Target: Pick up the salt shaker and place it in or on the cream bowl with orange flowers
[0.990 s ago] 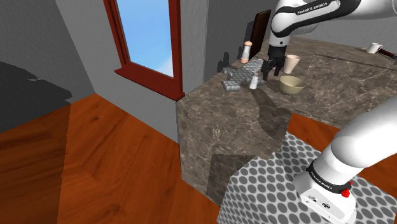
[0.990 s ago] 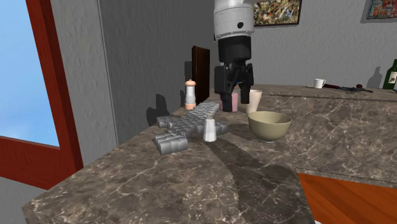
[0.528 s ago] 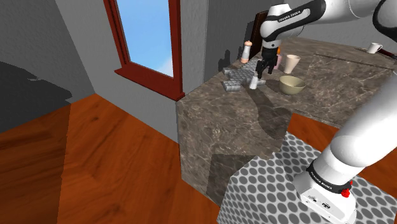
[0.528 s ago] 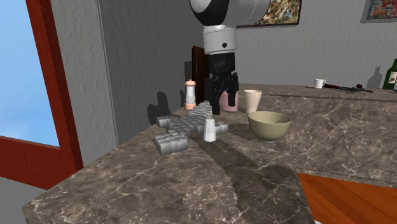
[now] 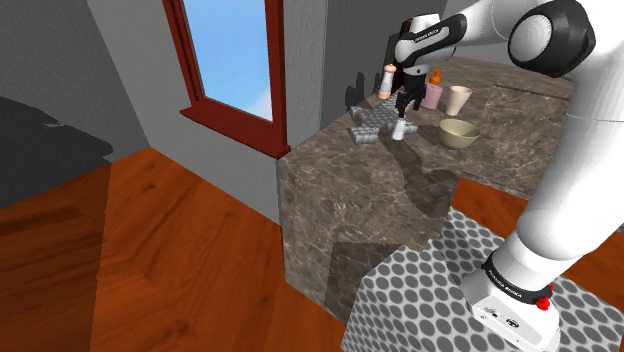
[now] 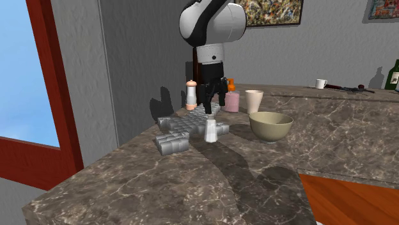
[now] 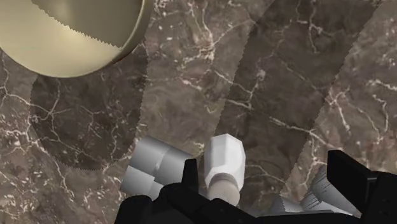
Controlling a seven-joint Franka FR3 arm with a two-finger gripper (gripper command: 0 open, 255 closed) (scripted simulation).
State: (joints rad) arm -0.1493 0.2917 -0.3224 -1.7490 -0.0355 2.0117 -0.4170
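The small white salt shaker (image 5: 399, 129) (image 6: 210, 130) stands upright on the dark marble counter (image 5: 380, 190), beside a grey ridged object (image 6: 185, 126). The plain cream bowl (image 5: 459, 133) (image 6: 271, 126) sits a short way off, on the shaker's side toward the shoulder view's right. My black gripper (image 5: 405, 103) (image 6: 212, 103) hangs open just above the shaker, pointing down. Seen from the wrist, the shaker (image 7: 224, 162) lies below the gripper (image 7: 270, 184), between its spread fingers and close to one finger (image 7: 191, 175), touched by neither. The bowl's rim (image 7: 70, 32) shows further off.
A pepper mill (image 6: 190, 94), a pink bottle with an orange cap (image 6: 231, 99) and a pale cup (image 6: 254, 101) stand behind the shaker. A mug (image 6: 320, 84) and a green bottle (image 6: 393, 75) are far back. The counter edge drops to a wooden floor (image 5: 150, 250).
The gripper has swung from beside the cup toward the shoulder view's left and come down, and now hangs over the salt shaker. Its fingers stayed open. Nothing on the counter moved.
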